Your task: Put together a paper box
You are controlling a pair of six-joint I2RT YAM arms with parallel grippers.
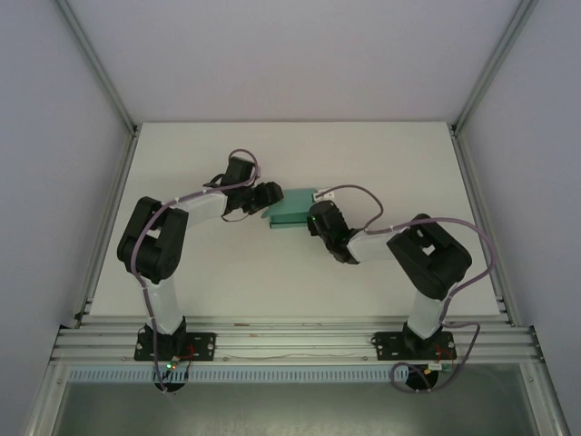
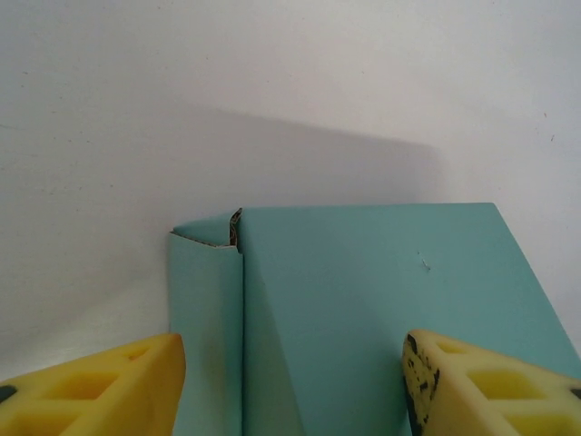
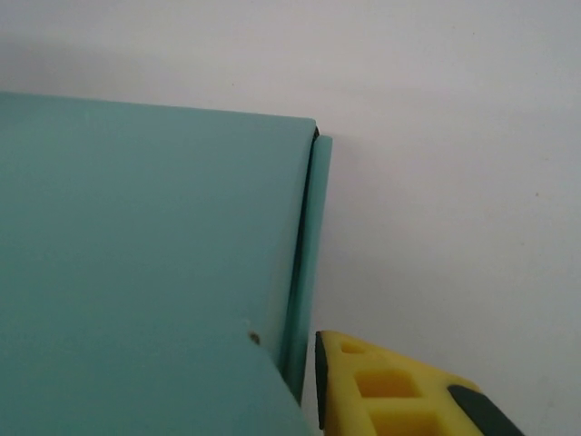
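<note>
The teal paper box (image 1: 292, 209) lies mid-table between both arms. In the left wrist view its broad top panel (image 2: 381, 300) and a folded side flap (image 2: 204, 336) fill the lower frame. My left gripper (image 2: 289, 363) is open over it, one yellow finger (image 2: 109, 386) at the flap's outer edge and the other over the panel. My right gripper (image 1: 318, 218) meets the box's right end. Its one visible finger (image 3: 390, 391) presses close against the outside of the side wall (image 3: 309, 263); the other finger is hidden under the teal panel (image 3: 145, 254).
The white table (image 1: 227, 272) runs out to aluminium frame rails (image 1: 290, 338) along the near edge and both sides. Mauve cables loop over both arms near the box.
</note>
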